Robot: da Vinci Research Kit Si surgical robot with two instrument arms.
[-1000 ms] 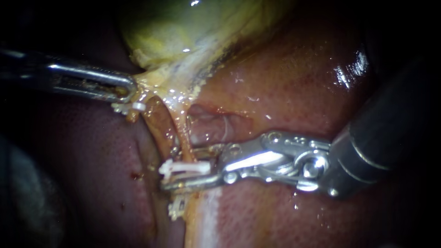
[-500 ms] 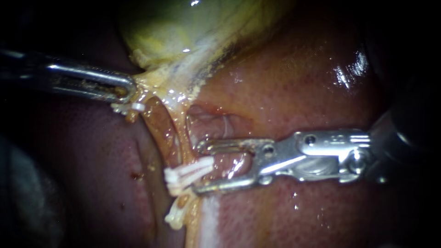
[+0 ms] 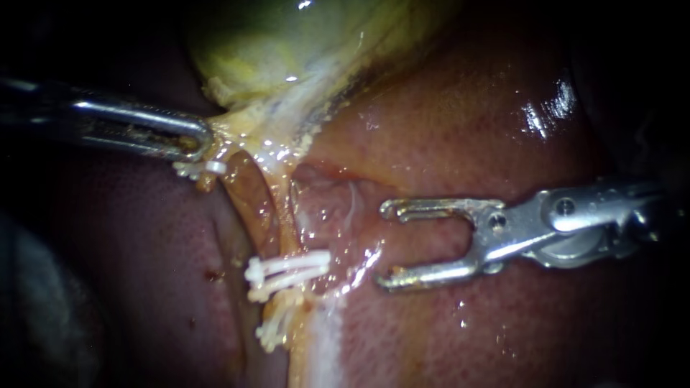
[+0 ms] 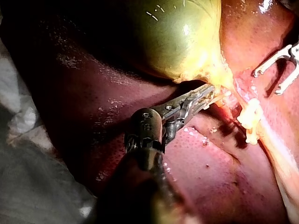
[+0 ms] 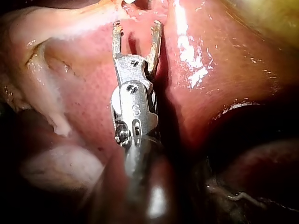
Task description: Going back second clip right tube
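Reaching from the right edge, right instrument [image 3: 382, 246] holds jaws apart, empty, near the clip [image 3: 287, 271]; left instrument [image 3: 201, 141] clamps gallbladder [image 3: 287, 50]; both shafts cut off.

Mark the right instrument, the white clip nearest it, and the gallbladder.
Silver right instrument [image 3: 383, 246]: endoscope view, midway between its open jaw tips.
White plastic clip [image 3: 287, 269] nearest it: endoscope view, middle of its body.
Yellow-green gallbladder [image 3: 287, 36]: endoscope view, its glossy wall.

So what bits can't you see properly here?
Right instrument shaft: endoscope view, lost in darkness at the edge.
Clips: right wrist view, cut off by the edge ahead of the open jaws.
Tube under the clips: endoscope view, covered by clips and glare.
Gallbladder: endoscope view, mostly beyond the edge.
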